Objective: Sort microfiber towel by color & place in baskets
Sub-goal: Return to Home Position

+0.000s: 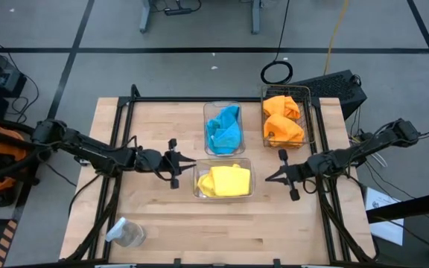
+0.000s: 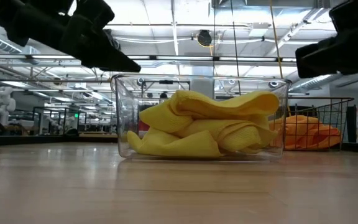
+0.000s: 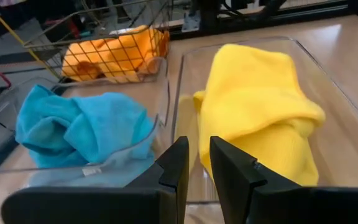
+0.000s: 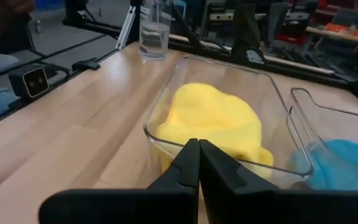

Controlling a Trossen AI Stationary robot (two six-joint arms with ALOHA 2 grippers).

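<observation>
Yellow towels lie bunched in the near clear bin. Turquoise towels fill the clear bin behind it. Orange towels sit in the wire-mesh basket at the far right. My left gripper hovers just left of the yellow bin, its fingers a narrow gap apart and holding nothing. My right gripper hovers just right of that bin, shut and empty.
A small clear plastic jar stands near the table's near left corner. Bare wood lies left of the bins and along the near edge. A dark frame rail runs along the far edge.
</observation>
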